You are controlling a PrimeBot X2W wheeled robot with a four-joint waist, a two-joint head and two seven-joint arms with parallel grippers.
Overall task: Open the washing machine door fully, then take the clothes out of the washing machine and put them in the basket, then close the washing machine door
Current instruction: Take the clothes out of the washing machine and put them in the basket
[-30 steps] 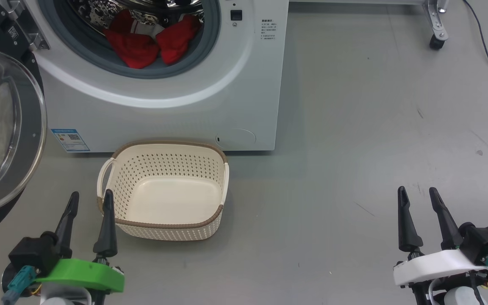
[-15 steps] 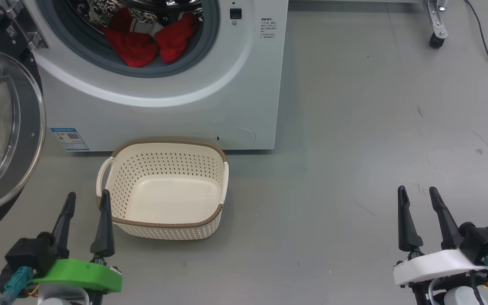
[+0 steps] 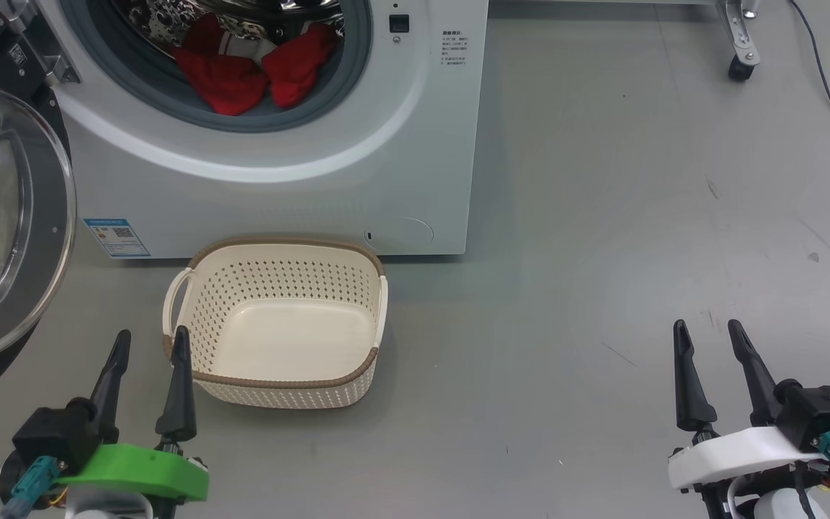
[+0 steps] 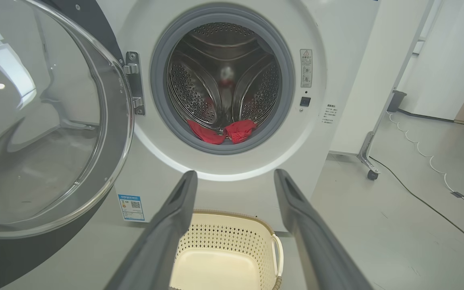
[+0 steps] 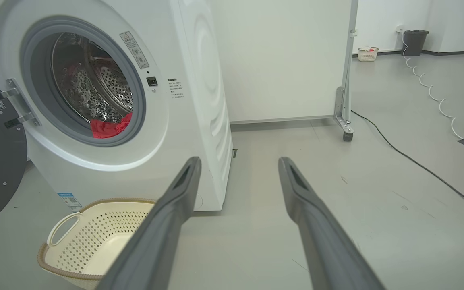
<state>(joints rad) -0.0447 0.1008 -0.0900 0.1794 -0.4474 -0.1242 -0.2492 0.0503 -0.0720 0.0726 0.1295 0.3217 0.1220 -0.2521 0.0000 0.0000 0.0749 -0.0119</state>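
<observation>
Head view: the washing machine (image 3: 386, 144) stands at the upper left on the grey floor (image 3: 602, 288), its round mouth uncovered. The washing machine door (image 3: 4, 216) hangs swung out at the far left, the clear bowl facing the camera. The clothes (image 3: 242, 72) lie in a red heap at the bottom of the mouth, just behind the grey rubber rim. The basket (image 3: 285, 244) sits on the floor right in front of the machine's base, nothing in it, with a blue sticker (image 3: 118, 238) on the machine's front just beside its left handle. The left gripper (image 3: 153, 334) is at the lower left, near the basket's left corner, its fingers spread apart and holding nothing. The right gripper (image 3: 707, 326) is at the lower right over bare floor, well apart from the basket, also spread and holding nothing.

Left wrist view: the two fingers frame the basket below and point toward the mouth. The perforated steel drum (image 4: 199, 92) shows clearly, with the red clothes low at its front edge. The door fills the left side, joined by a metal hinge (image 4: 135, 80).

Right wrist view: the parted fingers point past the machine's right front corner. The clothes show as a red patch low in the mouth, and the basket sits at the lower left. A black cable (image 5: 417, 165) runs across the floor on the right
</observation>
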